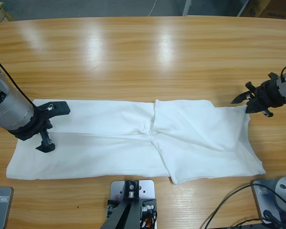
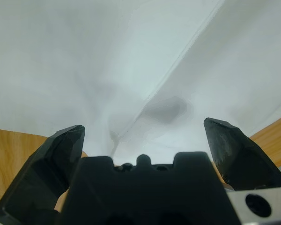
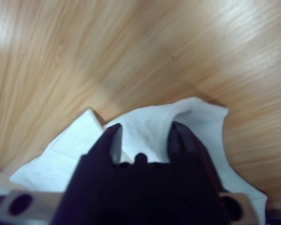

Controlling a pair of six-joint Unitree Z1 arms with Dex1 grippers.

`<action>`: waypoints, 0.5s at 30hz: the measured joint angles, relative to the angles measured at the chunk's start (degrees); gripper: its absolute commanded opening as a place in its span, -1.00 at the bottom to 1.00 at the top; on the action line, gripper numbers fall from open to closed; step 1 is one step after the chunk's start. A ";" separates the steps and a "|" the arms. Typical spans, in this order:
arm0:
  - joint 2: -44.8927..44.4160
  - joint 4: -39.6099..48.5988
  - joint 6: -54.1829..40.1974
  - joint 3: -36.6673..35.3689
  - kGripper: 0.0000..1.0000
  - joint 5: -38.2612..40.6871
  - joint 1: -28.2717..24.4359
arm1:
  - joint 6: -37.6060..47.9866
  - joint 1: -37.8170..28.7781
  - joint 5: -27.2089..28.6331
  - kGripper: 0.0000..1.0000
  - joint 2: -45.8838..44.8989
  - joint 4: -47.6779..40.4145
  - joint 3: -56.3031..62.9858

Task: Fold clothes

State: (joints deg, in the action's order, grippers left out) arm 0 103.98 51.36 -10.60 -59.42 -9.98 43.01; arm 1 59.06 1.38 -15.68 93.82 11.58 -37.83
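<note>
Left tool (image 1: 52,126) spread wide — right tool (image 1: 250,99) (jaws slightly parted) reaches in low.

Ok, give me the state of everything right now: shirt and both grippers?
T-shirt: lying on the table, spread lengthwise, partly folded, with a bunched crease near its middle.
Left gripper: open, over the shirt's end, nothing between its jaws.
Right gripper: jaws parted at the shirt's opposite corner, with cloth bunched between them; whether they are clamped on it cannot be told.
</note>
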 measured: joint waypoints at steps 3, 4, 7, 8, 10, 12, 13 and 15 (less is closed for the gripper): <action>0.00 -0.12 0.00 0.00 1.00 0.00 0.00 | -1.80 1.26 0.00 -1.00 0.27 -1.64 0.00; 0.00 -0.15 0.00 0.00 1.00 0.00 0.00 | -2.29 1.83 0.00 -1.00 0.46 -2.25 0.01; 0.00 -0.18 0.00 0.00 1.00 0.00 0.00 | -3.51 3.08 0.00 -1.00 1.26 -4.78 0.04; 0.00 -0.21 0.00 0.00 1.00 0.00 0.00 | -4.09 3.50 0.00 -1.00 1.65 -5.70 0.04; 0.00 -0.23 0.00 0.01 1.00 0.00 0.00 | -5.19 4.45 0.00 -1.00 2.78 -7.87 0.05; 0.00 -0.23 0.00 0.01 1.00 0.00 0.00 | -6.20 5.03 -0.18 -1.00 4.09 -10.50 0.06; 0.00 -0.23 0.00 0.01 1.00 0.00 0.00 | -6.55 5.26 -0.47 -1.00 5.11 -11.82 0.07; 0.00 -0.23 0.00 0.02 1.00 0.00 0.00 | -6.97 5.38 -1.05 -1.00 6.85 -14.68 0.14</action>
State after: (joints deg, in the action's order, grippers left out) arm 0 103.98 51.13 -10.60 -59.41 -9.98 43.01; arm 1 52.08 6.75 -16.73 100.67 -3.11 -37.69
